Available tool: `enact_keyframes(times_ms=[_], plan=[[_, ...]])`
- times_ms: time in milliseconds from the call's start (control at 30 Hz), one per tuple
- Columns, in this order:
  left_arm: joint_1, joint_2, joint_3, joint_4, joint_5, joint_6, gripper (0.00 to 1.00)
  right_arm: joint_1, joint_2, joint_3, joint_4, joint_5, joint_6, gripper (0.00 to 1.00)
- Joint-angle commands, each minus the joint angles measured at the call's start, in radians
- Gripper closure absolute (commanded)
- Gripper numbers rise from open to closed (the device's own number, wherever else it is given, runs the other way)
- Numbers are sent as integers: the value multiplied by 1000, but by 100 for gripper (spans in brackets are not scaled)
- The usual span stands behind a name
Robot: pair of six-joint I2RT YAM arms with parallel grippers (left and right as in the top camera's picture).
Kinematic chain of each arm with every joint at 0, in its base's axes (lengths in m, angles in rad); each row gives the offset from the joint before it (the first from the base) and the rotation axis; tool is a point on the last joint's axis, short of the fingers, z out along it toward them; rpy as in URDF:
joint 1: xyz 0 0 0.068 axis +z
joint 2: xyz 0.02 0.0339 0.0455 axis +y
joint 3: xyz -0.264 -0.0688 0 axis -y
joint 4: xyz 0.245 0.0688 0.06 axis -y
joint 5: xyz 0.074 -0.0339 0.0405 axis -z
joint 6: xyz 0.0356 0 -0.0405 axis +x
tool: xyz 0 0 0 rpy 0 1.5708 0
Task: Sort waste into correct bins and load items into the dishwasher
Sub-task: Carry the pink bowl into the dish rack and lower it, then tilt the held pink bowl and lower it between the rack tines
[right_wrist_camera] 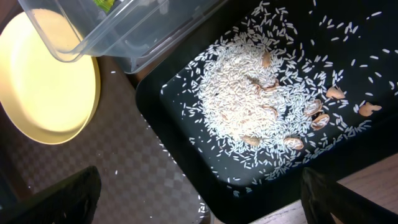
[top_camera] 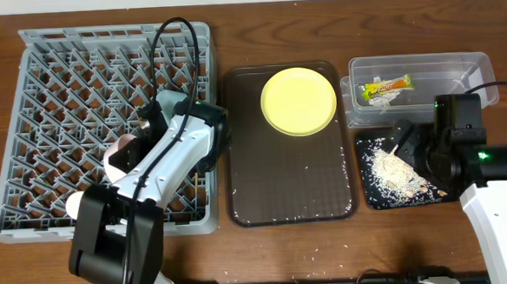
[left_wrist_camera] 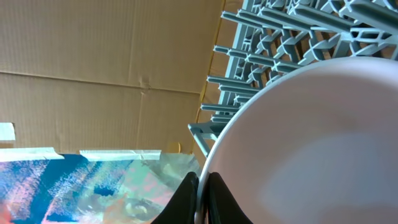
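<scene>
The grey dishwasher rack (top_camera: 59, 74) fills the left side. My left gripper (top_camera: 139, 141) is over it, shut on the rim of the white-pink bowl (top_camera: 122, 151). In the left wrist view the fingers (left_wrist_camera: 202, 196) pinch that rim, with the bowl (left_wrist_camera: 311, 143) in front of the rack pegs (left_wrist_camera: 273, 37). The yellow plate (top_camera: 298, 100) lies on the brown tray. The clear tub (top_camera: 458, 66) holds the yellow-green wrapper (top_camera: 387, 86) and a white paper bit (top_camera: 380, 101). My right gripper (top_camera: 403, 143) is open and empty above the black tray (top_camera: 369, 197), which holds rice crumbs (right_wrist_camera: 249, 99). The blue bowl is out of view.
The large brown serving tray (top_camera: 290, 183) lies between the rack and the bins, with a few stray rice grains on it. A small white round object (top_camera: 73, 204), perhaps the cup, sits at the rack's front left. In the right wrist view, the plate (right_wrist_camera: 43, 81) and the tub's corner (right_wrist_camera: 124, 37) border the black tray (right_wrist_camera: 180, 124).
</scene>
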Motion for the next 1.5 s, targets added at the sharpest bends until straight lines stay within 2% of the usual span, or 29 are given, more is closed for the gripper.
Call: enact_keyframes(times_ms=[0, 733, 1200, 1467], plan=[[-2, 2, -8, -16, -69, 2, 92, -5, 0, 2, -1, 10, 9, 1], [-32, 2, -8, -16, -35, -6, 93, -5, 0, 2, -1, 10, 9, 1], [-82, 2, -8, -88, -20, -34, 93, -5, 0, 2, -1, 10, 9, 1], [-66, 2, -8, -86, -140, -21, 92, -5, 0, 2, -1, 10, 9, 1]])
